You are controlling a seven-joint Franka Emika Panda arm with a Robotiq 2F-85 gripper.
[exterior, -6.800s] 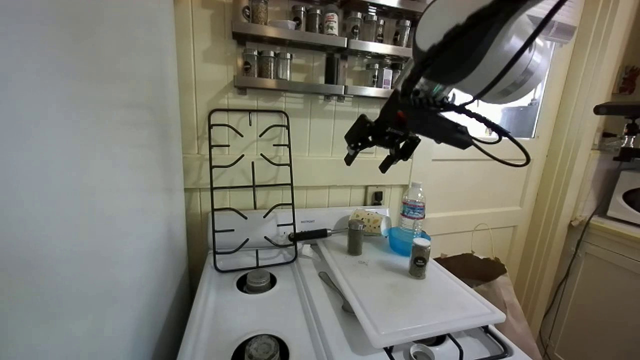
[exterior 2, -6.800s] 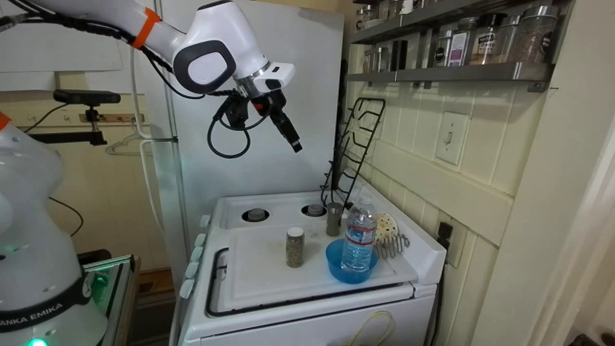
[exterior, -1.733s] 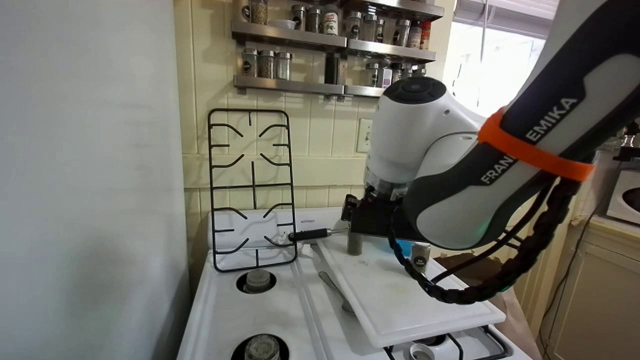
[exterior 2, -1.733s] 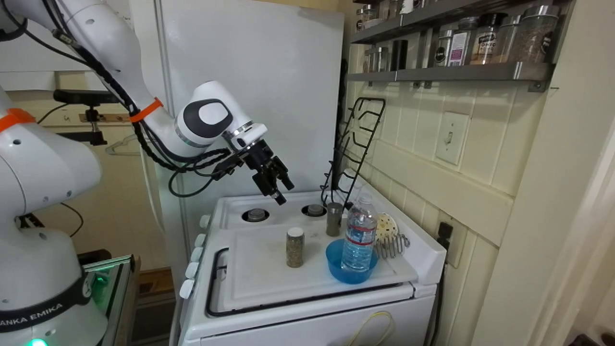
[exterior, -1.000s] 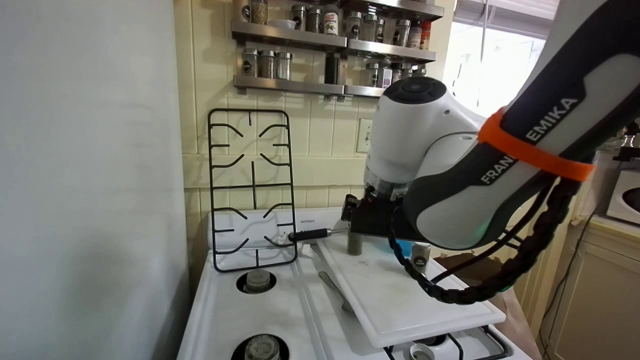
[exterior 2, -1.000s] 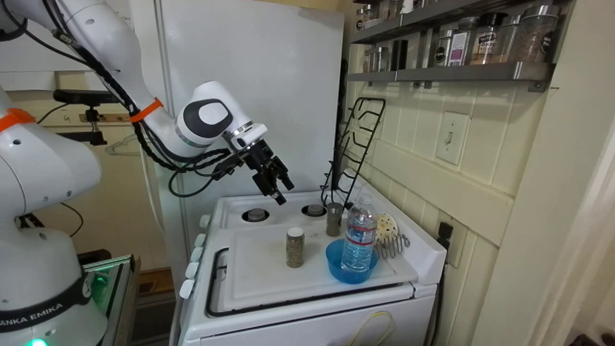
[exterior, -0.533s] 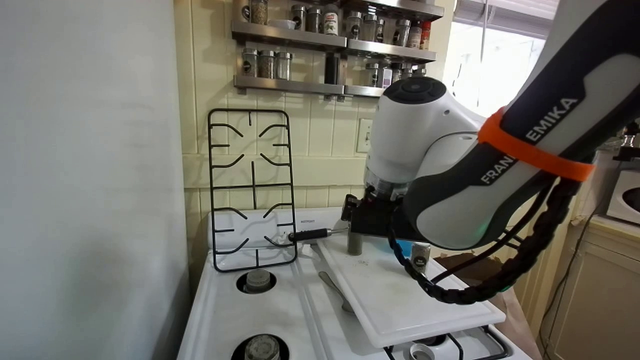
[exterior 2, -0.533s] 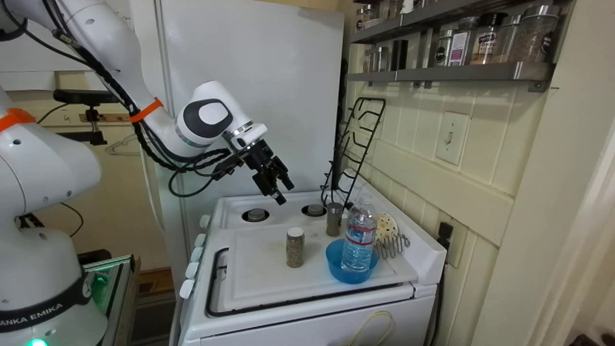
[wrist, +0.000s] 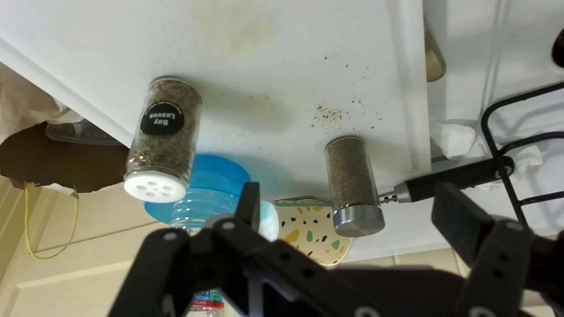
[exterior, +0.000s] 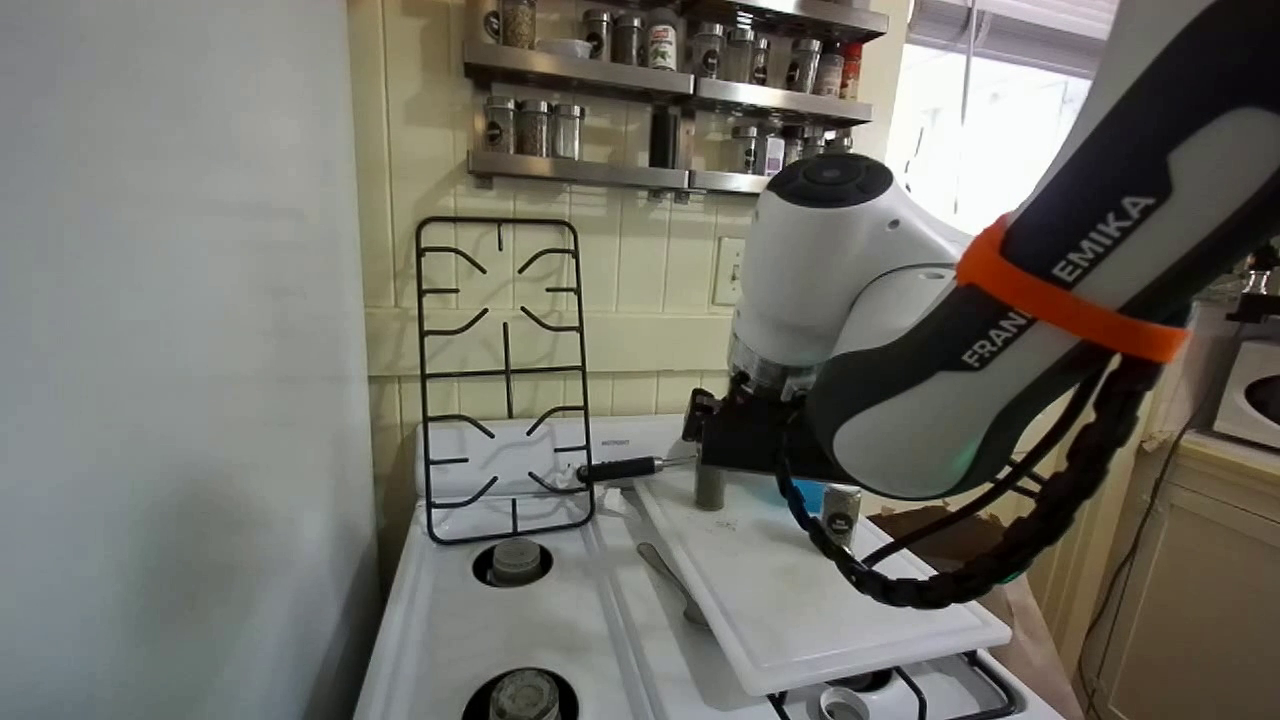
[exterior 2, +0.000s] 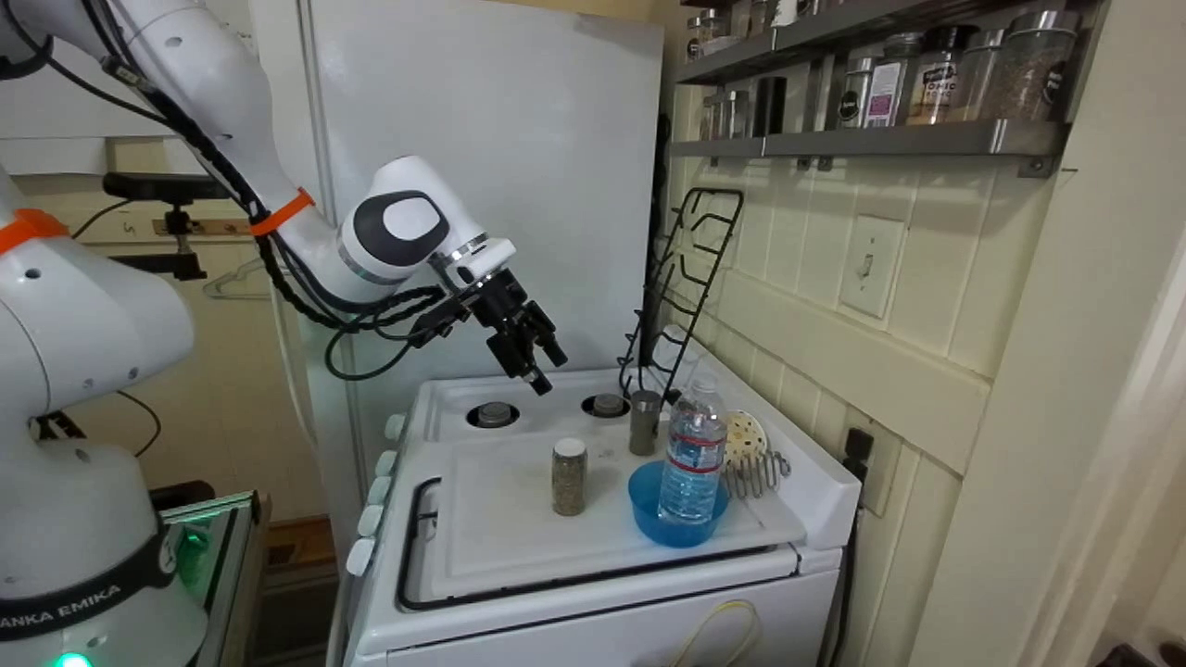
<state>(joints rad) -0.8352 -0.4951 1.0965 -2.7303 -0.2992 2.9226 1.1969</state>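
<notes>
My gripper (exterior 2: pixel 548 371) is open and empty above the stove; its fingers also stand wide apart in the wrist view (wrist: pixel 347 200). A glass jar of brown spice with a silver lid (wrist: pixel 350 176) shows between the fingers, not touched; it stands upright on a white board (exterior: pixel 800 600), also seen in an exterior view (exterior 2: pixel 643 431). A white-lidded jar labelled Bay Leaves (wrist: pixel 165 132) stands on the board too (exterior 2: pixel 569 482). A water bottle (exterior 2: pixel 695 454) stands in a blue bowl (exterior 2: pixel 649 519). A speckled cup (wrist: pixel 308 229) lies on its side behind. The arm partly hides the bowl in an exterior view (exterior: pixel 808 494).
A black grate (exterior: pixel 505 373) leans on the back wall. A black-handled utensil (exterior: pixel 620 468) and a spoon (exterior: pixel 670 585) lie beside the board. Metal shelves (exterior: pixel 575 170) with several jars hang above. A fridge (exterior 2: pixel 491 185) stands beside the stove. Brown crumbs (wrist: pixel 328 114) lie on the board.
Since the oldest frames, the arm has come down and turned, with the gripper lower over the stove. Over the last 1.7 seconds nothing has visibly moved.
</notes>
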